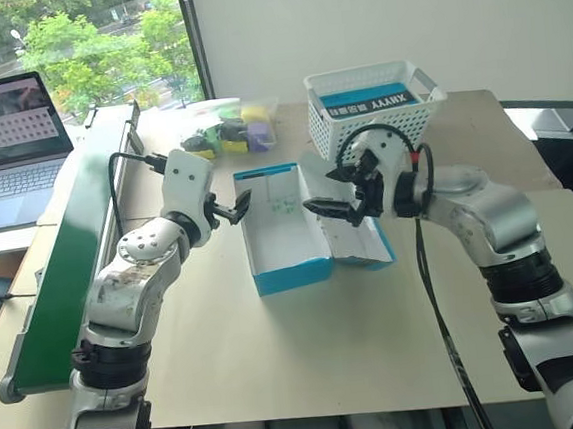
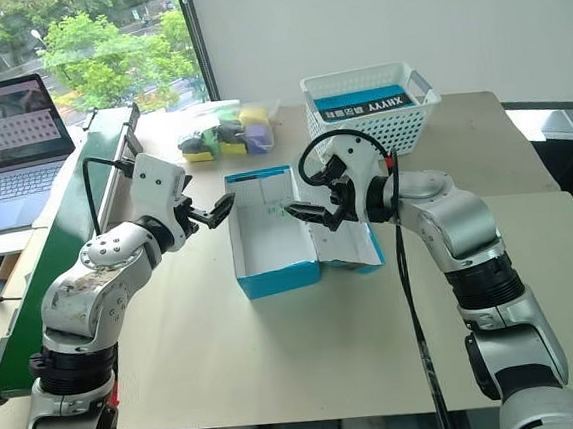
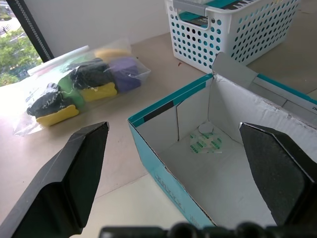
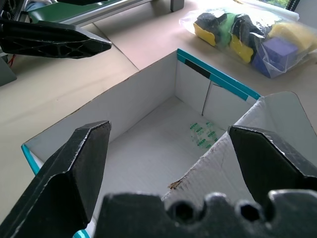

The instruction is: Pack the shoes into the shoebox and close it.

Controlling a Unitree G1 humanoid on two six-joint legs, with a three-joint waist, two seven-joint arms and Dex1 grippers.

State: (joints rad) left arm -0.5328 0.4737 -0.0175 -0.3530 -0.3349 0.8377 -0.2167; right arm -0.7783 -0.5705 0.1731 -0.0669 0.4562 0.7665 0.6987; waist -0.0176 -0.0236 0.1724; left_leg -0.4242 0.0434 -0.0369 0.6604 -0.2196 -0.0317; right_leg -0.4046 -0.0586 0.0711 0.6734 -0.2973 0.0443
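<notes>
My spread, empty grippers (image 1: 234,208) (image 1: 343,206) flank the open shoebox (image 1: 278,237), which holds only small green-printed packets (image 3: 205,144).

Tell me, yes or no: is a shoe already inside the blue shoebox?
No. The left wrist view shows the open shoebox holding no shoe, just small green-printed packets lying on its white floor.

The right gripper (image 1: 340,198) covers part of the shoebox's (image 1: 278,237) lid. The laptop (image 1: 5,149), at ten o'clock, runs off the edge.
</notes>
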